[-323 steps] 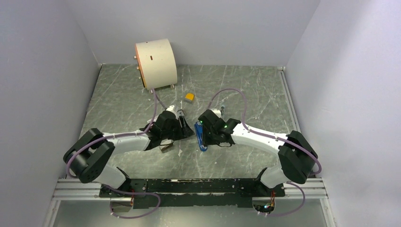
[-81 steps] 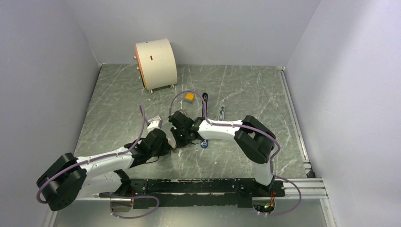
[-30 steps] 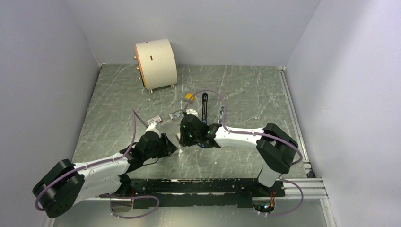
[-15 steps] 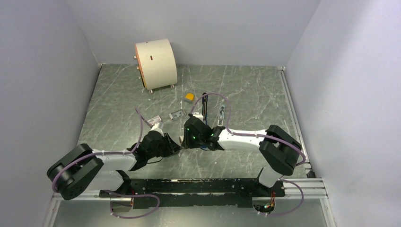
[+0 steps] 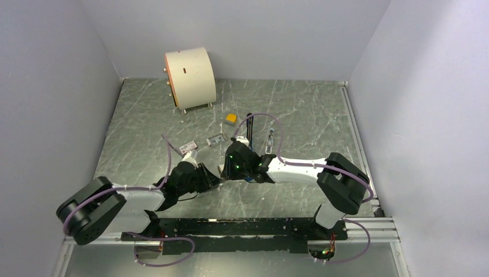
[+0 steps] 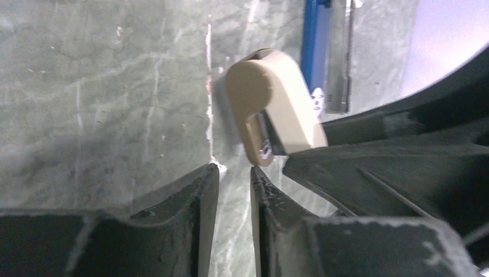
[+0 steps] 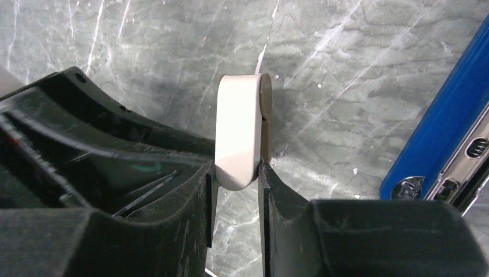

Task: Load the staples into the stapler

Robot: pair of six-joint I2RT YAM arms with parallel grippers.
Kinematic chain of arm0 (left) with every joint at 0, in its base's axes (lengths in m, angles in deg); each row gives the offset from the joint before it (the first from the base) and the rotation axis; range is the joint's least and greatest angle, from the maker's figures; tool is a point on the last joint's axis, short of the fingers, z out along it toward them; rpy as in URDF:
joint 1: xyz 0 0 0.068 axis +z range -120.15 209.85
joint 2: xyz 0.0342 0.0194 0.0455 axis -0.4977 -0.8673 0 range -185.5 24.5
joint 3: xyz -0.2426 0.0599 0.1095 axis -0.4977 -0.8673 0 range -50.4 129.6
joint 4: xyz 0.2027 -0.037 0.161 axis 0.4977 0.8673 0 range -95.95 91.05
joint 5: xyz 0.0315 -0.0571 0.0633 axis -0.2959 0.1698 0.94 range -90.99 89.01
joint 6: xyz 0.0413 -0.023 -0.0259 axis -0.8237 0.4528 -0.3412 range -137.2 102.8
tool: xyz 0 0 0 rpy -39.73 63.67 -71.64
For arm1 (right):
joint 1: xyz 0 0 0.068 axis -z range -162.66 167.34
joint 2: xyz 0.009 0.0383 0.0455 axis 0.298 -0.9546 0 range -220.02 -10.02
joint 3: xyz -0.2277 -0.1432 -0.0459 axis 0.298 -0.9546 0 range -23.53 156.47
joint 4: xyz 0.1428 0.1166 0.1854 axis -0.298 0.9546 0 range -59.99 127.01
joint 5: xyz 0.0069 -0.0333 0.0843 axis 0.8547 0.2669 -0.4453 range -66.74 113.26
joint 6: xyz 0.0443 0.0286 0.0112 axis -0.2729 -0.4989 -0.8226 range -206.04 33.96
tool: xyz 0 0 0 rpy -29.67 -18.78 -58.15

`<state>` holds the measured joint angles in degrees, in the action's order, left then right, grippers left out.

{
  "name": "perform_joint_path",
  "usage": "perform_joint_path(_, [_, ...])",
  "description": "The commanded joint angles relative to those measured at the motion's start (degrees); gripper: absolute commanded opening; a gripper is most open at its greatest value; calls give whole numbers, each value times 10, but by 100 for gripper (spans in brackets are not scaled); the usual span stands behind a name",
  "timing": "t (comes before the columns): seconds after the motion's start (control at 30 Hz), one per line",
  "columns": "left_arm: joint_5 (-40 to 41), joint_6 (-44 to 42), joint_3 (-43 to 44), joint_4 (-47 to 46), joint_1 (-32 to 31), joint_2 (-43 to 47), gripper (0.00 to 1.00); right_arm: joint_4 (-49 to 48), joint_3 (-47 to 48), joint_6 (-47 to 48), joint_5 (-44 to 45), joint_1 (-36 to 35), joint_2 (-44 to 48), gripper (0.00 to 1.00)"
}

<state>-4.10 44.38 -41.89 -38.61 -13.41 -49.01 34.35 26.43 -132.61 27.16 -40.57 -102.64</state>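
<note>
**Setting.** The table [image 5: 144,115], dark and marbled, is enclosed by pale walls at left, back and right. A metal rail [image 5: 230,229] is fixed along the near edge, where both arm bases are bolted. Bare surface is widest at the far right and down the left side. The middle is crowded by the two wrists, set nose to nose.

**Claws.** The right claw [image 7: 236,173] is pressed onto a beige-grey block [image 7: 239,133], pinched at its near end, with the rest projecting past the fingertips. Whether the block rests on the table cannot be told. The left claw [image 6: 233,176] is parted by a narrow slit only. Nothing is held in it, and marbled table is seen through the gap. Its tips are placed just short of the same block.

**Task items.** The stapler [image 7: 438,127], blue with its metal channel exposed, lies on the table just beside the right claw and is largely covered by that wrist from above. The staples [image 5: 217,139], a small grey strip, lie beyond both claws, apart from the stapler.

**Surroundings.**
- A red-and-white box [image 5: 187,148] lies left of the staples.
- A yellow block [image 5: 231,118], a thin black bar [image 5: 249,122] and a slim silvery piece [image 5: 270,138] lie beyond the right wrist.
- A beige drum [image 5: 190,77] stands near the back-left corner.
</note>
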Motion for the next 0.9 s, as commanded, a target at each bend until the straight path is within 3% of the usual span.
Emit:
perform_joint_path(0.0, [22, 2, -13, -14, 2, 64, 37, -18, -9, -8, 3, 3, 12, 22])
perform_joint_path(0.17, [30, -1, -15, -2, 3, 97, 41, -31, -16, -10, -10, 8, 15, 22])
perform_joint_path(0.5, [6, 5, -10, -68, 2, 17, 26, -39, -20, -12, -28, 11, 30, 22])
perform_joint_path(0.73, [11, -12, 3, -64, 2, 8, 35, -41, -23, -19, -54, 16, 35, 22])
perform_joint_path(0.87, [18, -11, -2, -64, 2, 20, 35, -40, -19, -23, -64, 17, 31, 22])
